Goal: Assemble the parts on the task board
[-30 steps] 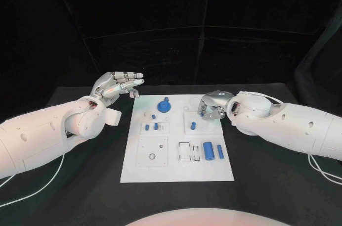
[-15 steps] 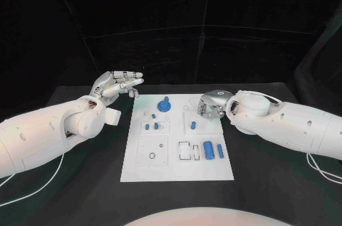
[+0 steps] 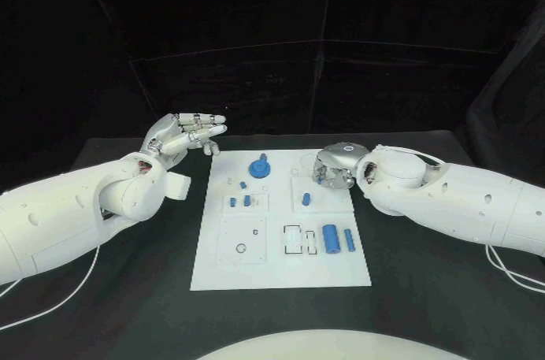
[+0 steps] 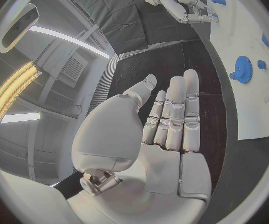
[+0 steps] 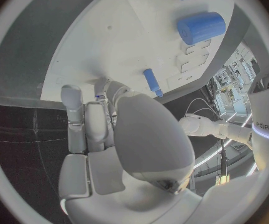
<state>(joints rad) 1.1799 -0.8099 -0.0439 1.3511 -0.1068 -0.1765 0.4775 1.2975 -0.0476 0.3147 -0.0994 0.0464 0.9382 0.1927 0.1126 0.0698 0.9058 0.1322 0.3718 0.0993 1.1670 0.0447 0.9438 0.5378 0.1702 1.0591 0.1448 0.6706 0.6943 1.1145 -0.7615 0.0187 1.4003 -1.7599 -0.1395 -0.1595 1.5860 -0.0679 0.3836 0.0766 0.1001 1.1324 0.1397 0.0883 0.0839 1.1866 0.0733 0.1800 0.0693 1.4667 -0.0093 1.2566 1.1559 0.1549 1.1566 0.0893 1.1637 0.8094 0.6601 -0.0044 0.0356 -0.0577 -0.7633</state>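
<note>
White task board [image 3: 282, 261] sits centre; left hand [image 3: 182, 137] hovers at 10 o'clock, fingers apart, holding nothing. Right hand [image 3: 333, 167] at 2 o'clock, can't tell its grip.

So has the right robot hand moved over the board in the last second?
Barely. The right robot hand has crept slightly toward the far edge of the task board, staying above the board's far right corner, near a small blue peg.

Task board [image 3: 228, 265] mid-table; gear [image 3: 260, 169] at far edge, cylinder [image 3: 331, 239] right.
</note>
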